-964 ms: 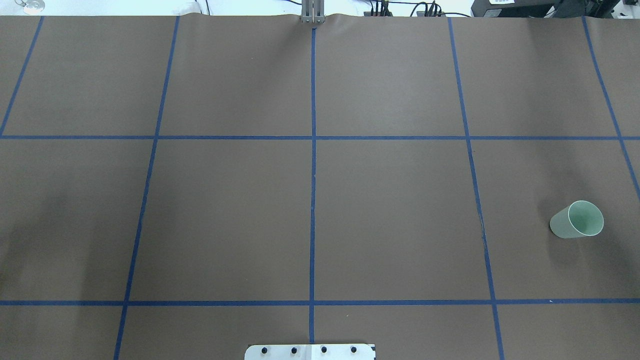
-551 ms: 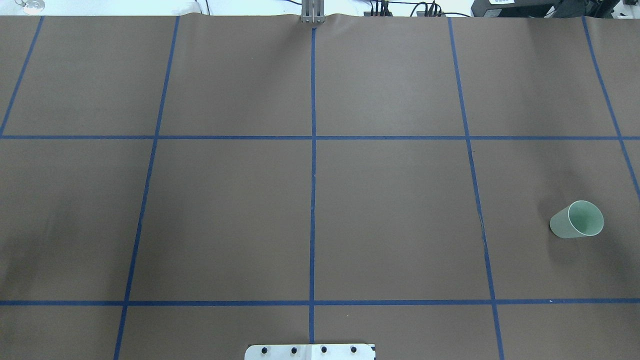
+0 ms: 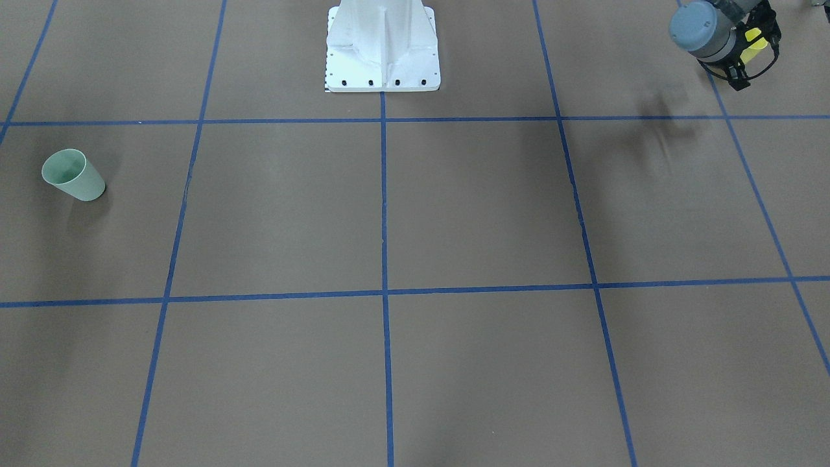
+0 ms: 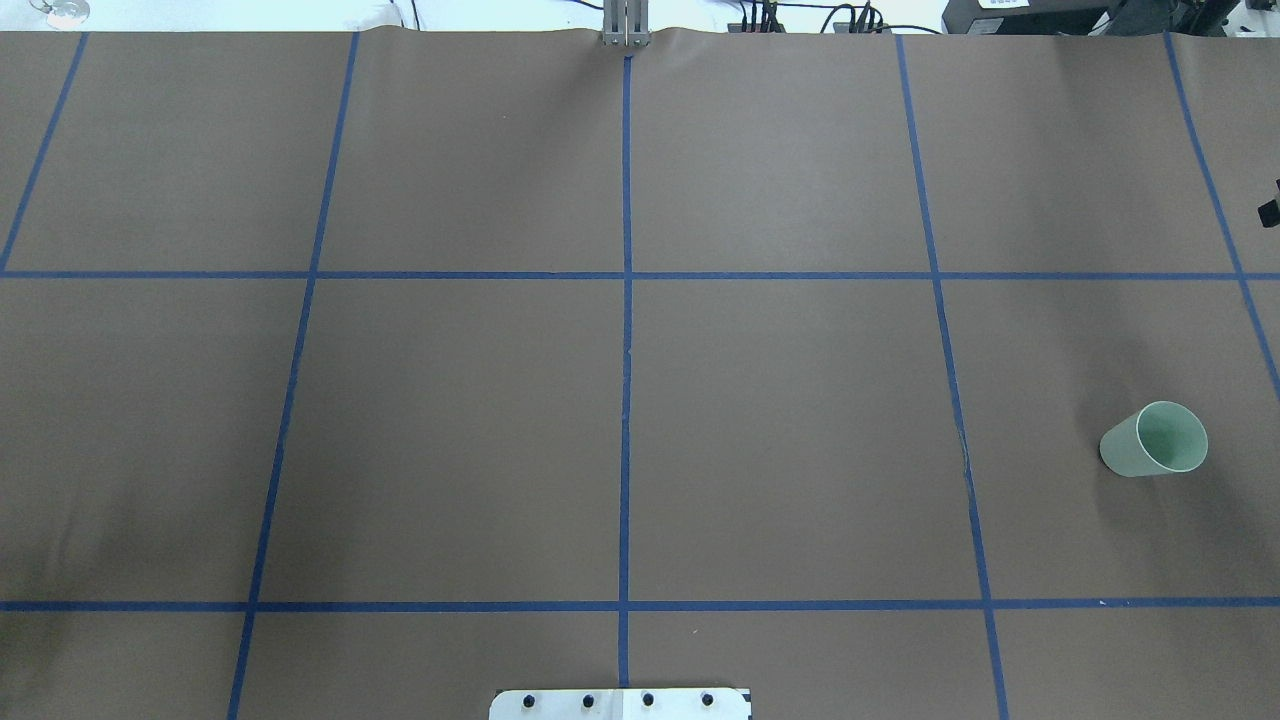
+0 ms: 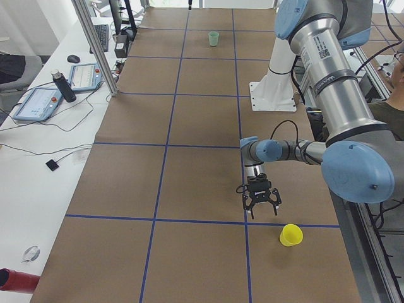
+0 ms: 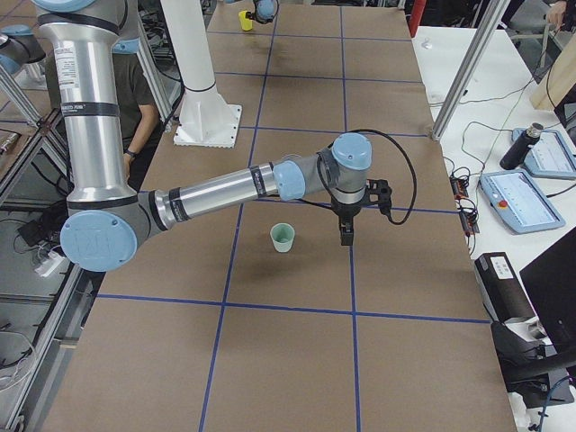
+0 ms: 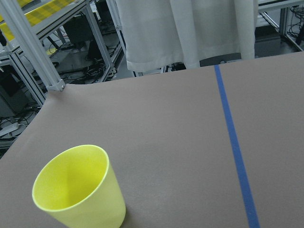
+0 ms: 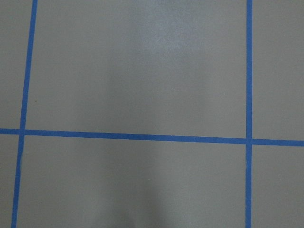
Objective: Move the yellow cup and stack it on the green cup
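Note:
The yellow cup (image 5: 291, 235) stands upright on the brown table near the robot's left end; it fills the lower left of the left wrist view (image 7: 78, 187) and peeks out behind the arm in the front view (image 3: 752, 37). My left gripper (image 5: 261, 213) hangs open well above the table, beside the yellow cup and apart from it. The green cup (image 4: 1153, 440) stands upright at the right side (image 3: 72, 175). My right gripper (image 6: 346, 238) hovers close beside the green cup (image 6: 283, 238); it is open. The right wrist view shows only table.
The white robot base plate (image 4: 620, 703) sits at the table's near middle edge (image 3: 382, 71). Blue tape lines (image 4: 626, 300) grid the table. A side bench with tablets and a bottle (image 5: 63, 85) runs along the far edge, behind an aluminium post (image 5: 95, 44).
A small black part of the right arm has come in at the overhead view's right edge. The shadow at the left has moved toward the near edge. The green cup has not moved.

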{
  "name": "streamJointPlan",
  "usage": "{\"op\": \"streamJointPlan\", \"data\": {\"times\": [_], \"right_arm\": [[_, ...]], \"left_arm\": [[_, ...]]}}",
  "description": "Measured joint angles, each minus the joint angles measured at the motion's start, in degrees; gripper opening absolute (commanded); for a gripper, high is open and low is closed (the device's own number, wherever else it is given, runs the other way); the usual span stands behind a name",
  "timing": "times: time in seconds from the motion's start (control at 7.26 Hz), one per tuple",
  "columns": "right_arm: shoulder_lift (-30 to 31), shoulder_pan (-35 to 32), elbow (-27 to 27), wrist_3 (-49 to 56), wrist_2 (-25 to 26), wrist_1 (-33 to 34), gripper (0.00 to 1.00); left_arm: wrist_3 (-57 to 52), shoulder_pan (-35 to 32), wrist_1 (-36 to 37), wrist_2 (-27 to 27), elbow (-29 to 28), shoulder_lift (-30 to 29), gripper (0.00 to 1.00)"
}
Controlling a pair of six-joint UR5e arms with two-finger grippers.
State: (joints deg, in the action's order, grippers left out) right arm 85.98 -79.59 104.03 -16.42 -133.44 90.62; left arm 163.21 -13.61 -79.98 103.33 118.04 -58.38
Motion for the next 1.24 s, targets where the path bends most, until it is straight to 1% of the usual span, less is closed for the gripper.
{"op": "streamJointPlan", "data": {"times": [0.14,0.41,0.83,1.24], "right_arm": [[-0.02,0.42,0.27,-0.01,0.24,0.00,1.00],[-0.05,1.32,0.62,-0.01,1.25,0.00,1.00],[-0.18,3.46,2.45,0.01,4.64,0.00,1.00],[-0.15,4.84,3.69,0.05,8.04,0.03,1.00]], "left_arm": [[4.10,2.39,0.57,1.25,-0.40,0.03,0.97],[8.54,5.34,0.60,4.14,-2.07,0.06,0.97],[12.19,7.14,-2.59,6.80,-5.81,0.10,0.96],[14.47,8.15,-4.04,8.14,-6.85,0.17,0.96]]}}
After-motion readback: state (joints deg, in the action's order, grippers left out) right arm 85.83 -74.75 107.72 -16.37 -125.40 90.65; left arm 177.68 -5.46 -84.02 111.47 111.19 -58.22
